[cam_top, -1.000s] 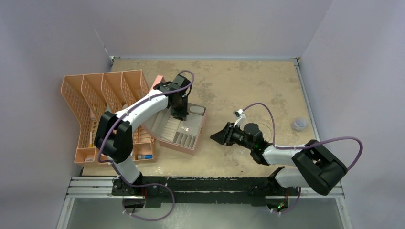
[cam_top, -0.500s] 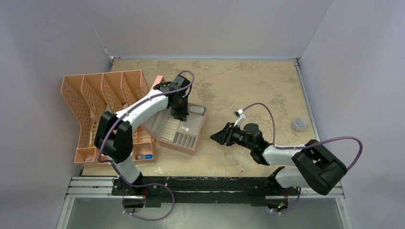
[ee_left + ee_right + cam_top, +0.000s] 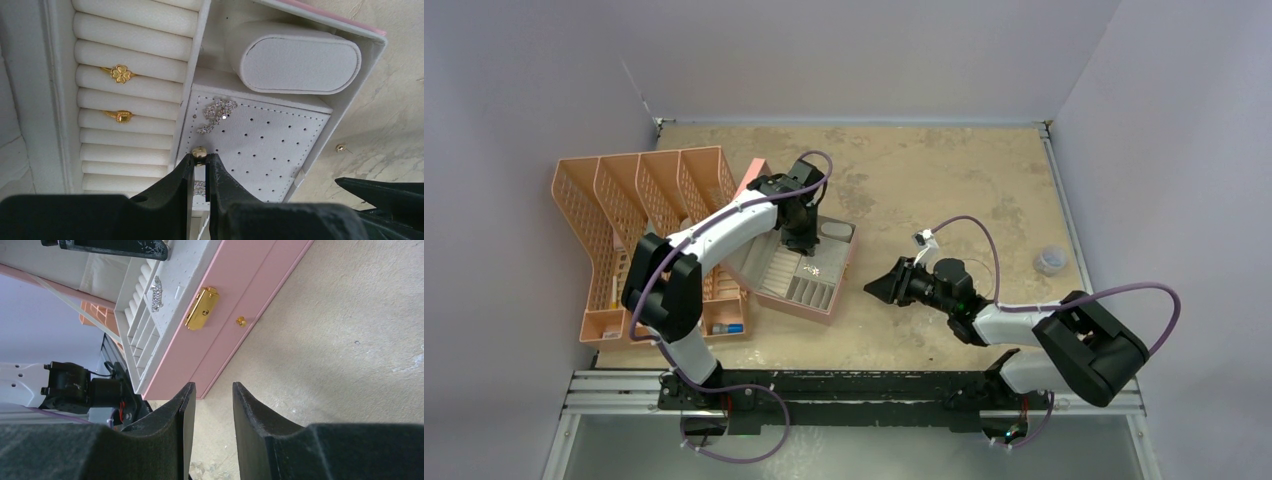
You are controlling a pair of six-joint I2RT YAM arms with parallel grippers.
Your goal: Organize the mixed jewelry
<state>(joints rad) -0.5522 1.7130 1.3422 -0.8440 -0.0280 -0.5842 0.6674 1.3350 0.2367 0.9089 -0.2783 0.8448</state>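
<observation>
currently the table [image 3: 924, 190] carries an orange file rack [image 3: 614, 210] and, just beside it, an open pink jewelry box [image 3: 804, 310].

left arm [image 3: 724, 225]: extended forward and to the right over the box, wrist angled down into it.

right arm [image 3: 1014, 322]: folded low, forearm pointing left toward the box front.

left gripper [image 3: 200, 161]: jaws almost closed, pinching a small gold stud [image 3: 200, 151] at the very tips. the stud sits at the edge of the white perforated panel [image 3: 265, 145] (contact with the panel cannot be told).

right gripper [image 3: 212, 390]: jaws partly apart, nothing between them, low over the table near the box's gold clasp [image 3: 202, 315].

a clover-topped gold ring [image 3: 120, 74] and a second gold ring [image 3: 120, 116] are seated in the ring rolls [image 3: 130, 135] left of the panel.

a loose stud [image 3: 341, 148] lies on the table outside the box wall, well apart from the fingers.
</observation>
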